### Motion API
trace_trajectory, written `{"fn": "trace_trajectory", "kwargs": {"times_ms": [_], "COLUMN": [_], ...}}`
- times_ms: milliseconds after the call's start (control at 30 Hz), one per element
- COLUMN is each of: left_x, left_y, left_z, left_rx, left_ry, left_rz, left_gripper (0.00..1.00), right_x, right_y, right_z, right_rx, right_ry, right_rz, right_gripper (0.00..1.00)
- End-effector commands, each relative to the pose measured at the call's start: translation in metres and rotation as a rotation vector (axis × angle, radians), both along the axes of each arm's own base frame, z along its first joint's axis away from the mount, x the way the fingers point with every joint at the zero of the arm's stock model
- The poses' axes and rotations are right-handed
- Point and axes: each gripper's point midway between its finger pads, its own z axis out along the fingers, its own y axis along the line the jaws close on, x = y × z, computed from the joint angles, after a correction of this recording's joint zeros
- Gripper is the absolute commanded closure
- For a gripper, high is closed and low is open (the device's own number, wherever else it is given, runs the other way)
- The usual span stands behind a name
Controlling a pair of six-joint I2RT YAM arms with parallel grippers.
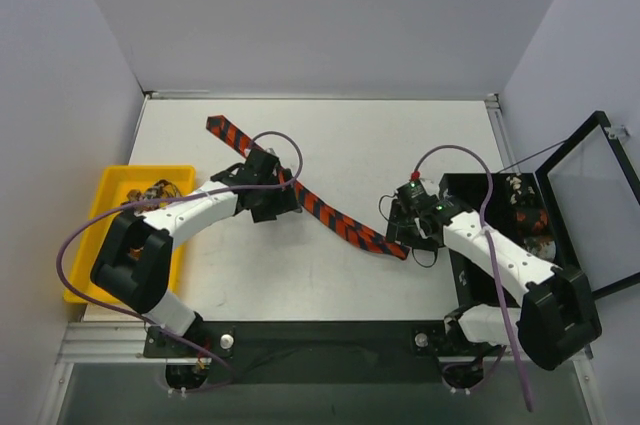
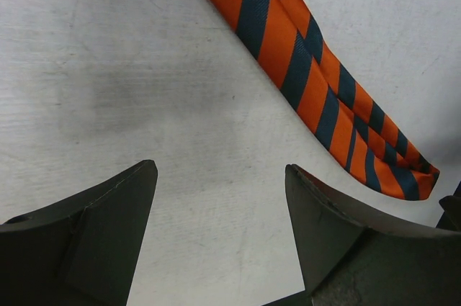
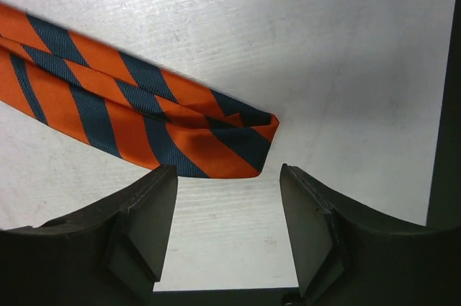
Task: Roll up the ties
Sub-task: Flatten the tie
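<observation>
Left tool [image 1: 268, 195]: open. Its two dark fingers [image 2: 108, 227] stand wide apart, only bare counter [image 2: 108, 68] shows between them, and it holds nothing.
Left tool, place: over the counter, left of the centre, at the upper half of the striped tie [image 1: 335, 220]. In the left wrist view the tie [image 2: 302, 68] runs ahead and to the right of the fingers, apart from them.
Yellow tray [image 1: 110, 185]: at the left edge of the counter, left of the left tool. The elbow of the left arm hangs over its near part. Some brown patterned pieces [image 1: 160, 188] lie in its far part, too small to name.
Purple cable [image 1: 285, 140]: it makes a loop above the left tool.
Striped tie, position: flat on the counter and not rolled, in one long diagonal from far-left to near-right. One end lies beyond the left tool, the other at the right tool [image 1: 412, 220].
Striped tie, near-right end [image 3: 245, 140]: orange with dark stripes. It looks doubled, with a fold at the tip.
Right tool, state: open. Its fingers [image 3: 144, 227] are apart and grip nothing. The tie end lies just in front of the fingertips, at the mouth of the gap.
Black box [image 1: 500, 190]: right of the right tool, at the right edge, with its clear lid [image 1: 590, 195] standing open.
</observation>
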Motion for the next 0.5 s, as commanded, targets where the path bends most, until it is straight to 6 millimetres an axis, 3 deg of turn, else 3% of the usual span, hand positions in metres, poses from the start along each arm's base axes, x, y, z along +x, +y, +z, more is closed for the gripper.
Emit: {"fn": "trace_trajectory", "kwargs": {"times_ms": [0, 200, 367, 467], "left_x": [0.017, 0.002, -0.005, -0.020], "left_y": [-0.034, -0.063, -0.084, -0.102], "left_z": [0.017, 0.000, 0.001, 0.000], "left_rx": [-0.127, -0.223, -0.298, -0.322], "left_ry": [-0.041, 0.004, 0.005, 0.006], "left_rz": [0.020, 0.037, 0.061, 0.041], "left_gripper": [0.17, 0.19, 0.20, 0.22], "right_x": [0.006, 0.002, -0.005, -0.009], "right_y": [-0.004, -0.016, -0.020, -0.024], "right_z": [0.006, -0.003, -0.018, -0.030], "right_rx": [0.058, 0.108, 0.179, 0.194], "right_ry": [-0.078, -0.099, -0.071, -0.059], "right_rz": [-0.144, -0.261, -0.323, -0.344], "right_gripper": [0.41, 0.47, 0.53, 0.55]}}
